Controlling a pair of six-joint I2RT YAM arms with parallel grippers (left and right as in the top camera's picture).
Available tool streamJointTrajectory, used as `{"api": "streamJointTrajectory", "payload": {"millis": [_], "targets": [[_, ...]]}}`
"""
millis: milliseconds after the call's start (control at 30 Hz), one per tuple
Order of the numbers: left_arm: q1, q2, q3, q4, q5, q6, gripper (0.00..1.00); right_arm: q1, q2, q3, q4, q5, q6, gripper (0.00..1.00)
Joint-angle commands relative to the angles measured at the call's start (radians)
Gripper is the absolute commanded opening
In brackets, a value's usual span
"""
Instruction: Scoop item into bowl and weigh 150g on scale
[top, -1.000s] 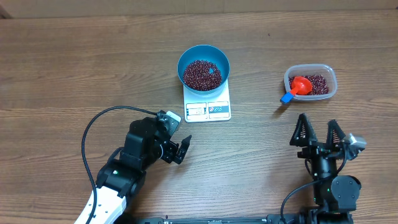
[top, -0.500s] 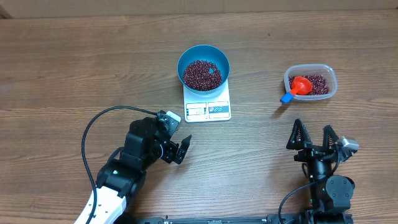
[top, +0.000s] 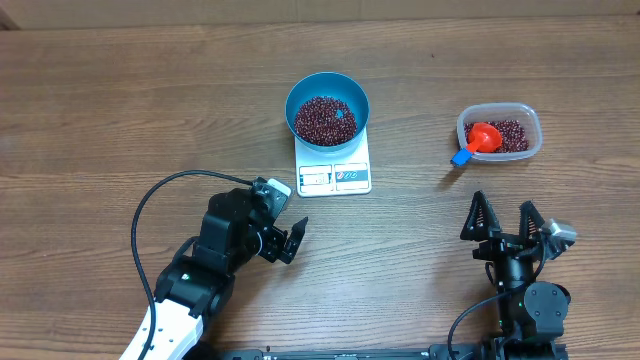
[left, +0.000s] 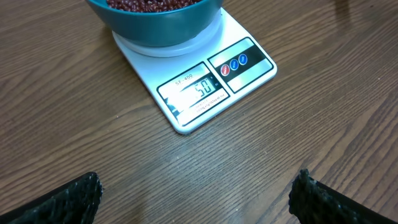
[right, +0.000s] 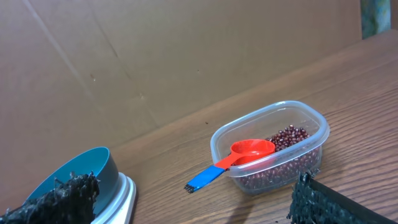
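Note:
The blue bowl stands on the white scale at the table's middle back, holding a pile of red-brown beans. In the left wrist view the scale shows its display, with digits ending in 50, and the bowl sits behind it. My left gripper is open and empty, a little left of and nearer than the scale. My right gripper is open and empty too, in front of the tub and apart from it.
A clear plastic tub at the right back holds more beans and a red scoop. The scoop's blue handle sticks out over the tub's left rim. A brown cardboard wall backs the table.
My right gripper has drawn back slightly toward the near edge and a bit left. The left arm, bowl, scale and tub have not moved.

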Motion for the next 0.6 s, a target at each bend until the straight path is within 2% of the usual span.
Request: {"api": "streamJointTrajectory", "payload": {"millis": [0,567], "targets": [[-0.002,0.002,-0.006,0.001,0.008,-0.002,1.00,0.006,-0.011,-0.011,0.005,0.000,-0.008,1.00],[-0.002,0.002,-0.006,0.001,-0.003,-0.002,0.99,0.006,-0.011,-0.011,0.005,0.000,-0.008,1.00]]}}
